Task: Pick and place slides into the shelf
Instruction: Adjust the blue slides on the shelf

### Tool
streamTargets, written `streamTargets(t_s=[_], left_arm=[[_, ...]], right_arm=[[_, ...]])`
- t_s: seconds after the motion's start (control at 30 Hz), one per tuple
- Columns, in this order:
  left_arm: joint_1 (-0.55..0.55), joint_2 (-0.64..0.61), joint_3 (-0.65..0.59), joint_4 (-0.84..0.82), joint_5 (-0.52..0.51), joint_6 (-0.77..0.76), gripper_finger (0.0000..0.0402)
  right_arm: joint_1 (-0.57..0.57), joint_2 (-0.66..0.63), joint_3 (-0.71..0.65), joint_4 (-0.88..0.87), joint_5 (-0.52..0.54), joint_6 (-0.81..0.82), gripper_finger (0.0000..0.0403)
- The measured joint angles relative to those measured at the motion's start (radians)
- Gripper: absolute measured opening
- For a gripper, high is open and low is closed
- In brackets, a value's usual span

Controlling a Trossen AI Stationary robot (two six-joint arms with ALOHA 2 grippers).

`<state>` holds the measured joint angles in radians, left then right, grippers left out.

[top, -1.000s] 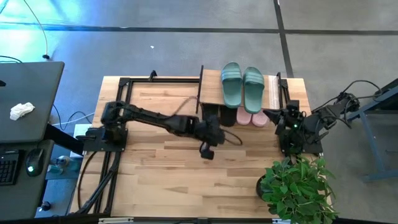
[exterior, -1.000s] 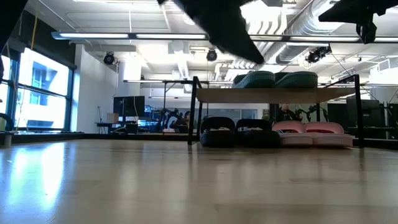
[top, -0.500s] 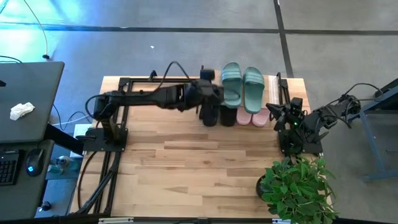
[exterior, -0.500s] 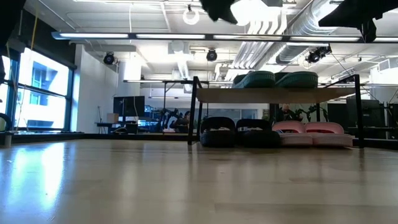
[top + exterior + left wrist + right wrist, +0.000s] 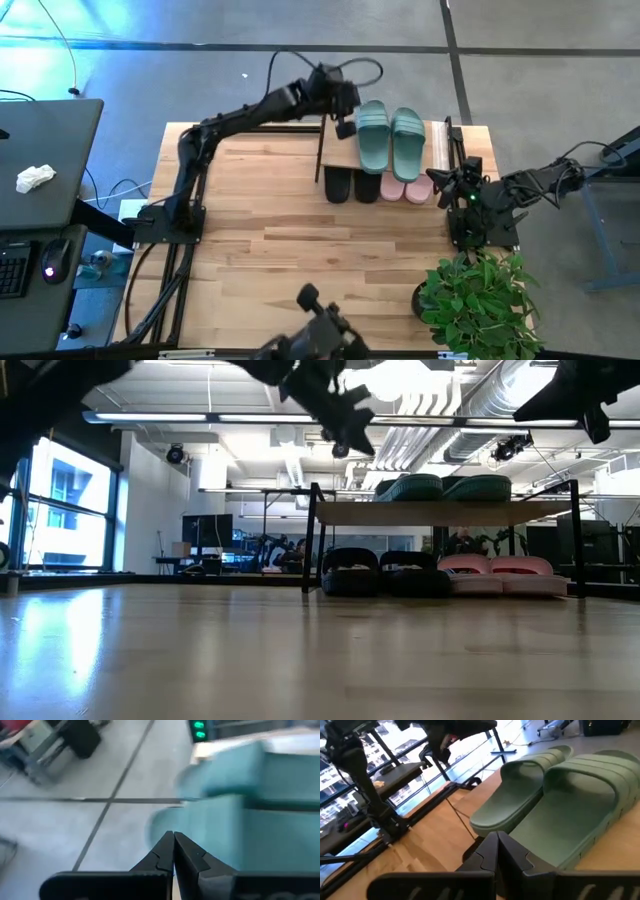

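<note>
The shelf (image 5: 338, 152) stands at the table's far edge. The sage-green pair (image 5: 389, 137) lies on its top board, also seen in the low view (image 5: 440, 487). On the level below stand the black pair (image 5: 385, 573) and the light-pink pair (image 5: 500, 573), side by side, their ends showing from under the board (image 5: 352, 187). My left gripper (image 5: 344, 122) is shut and hangs in the air by the shelf's far left corner, beside the left green slide (image 5: 240, 795). My right gripper (image 5: 437, 183) is shut and waits at the shelf's right end, facing the green pair (image 5: 555, 795).
A potted plant (image 5: 478, 300) stands at the table's near right corner. A dark jointed object (image 5: 315, 338) pokes in over the near edge. Black frame posts (image 5: 195, 135) run along the table's left side. Bare wood (image 5: 300, 245) lies between the shelf and the near edge.
My left arm has swung from the middle of the table, in front of the shelf, up and toward the far edge; its gripper now hangs beside the green pair. A dark object has come into view at the near edge. The slides have kept still.
</note>
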<state>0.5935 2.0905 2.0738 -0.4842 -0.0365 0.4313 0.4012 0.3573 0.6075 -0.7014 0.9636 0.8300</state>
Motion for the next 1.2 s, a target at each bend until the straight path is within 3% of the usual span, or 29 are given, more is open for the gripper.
streamTargets(t_s=[0.27, 0.43, 1.2], left_arm=[[0.051, 0.129, 0.185, -0.095, -0.013, -0.036, 0.0000], [0.051, 0.189, 0.185, -0.105, -0.005, -0.044, 0.0000], [0.025, 0.233, 0.189, -0.190, 0.078, -0.028, 0.0000]], right_arm=[[-0.040, 0.000, 0.000, 0.002, -0.095, 0.018, 0.0000], [-0.055, 0.000, 0.000, 0.002, -0.099, 0.026, 0.0000], [-0.063, 0.000, 0.000, 0.002, -0.137, 0.021, 0.0000]])
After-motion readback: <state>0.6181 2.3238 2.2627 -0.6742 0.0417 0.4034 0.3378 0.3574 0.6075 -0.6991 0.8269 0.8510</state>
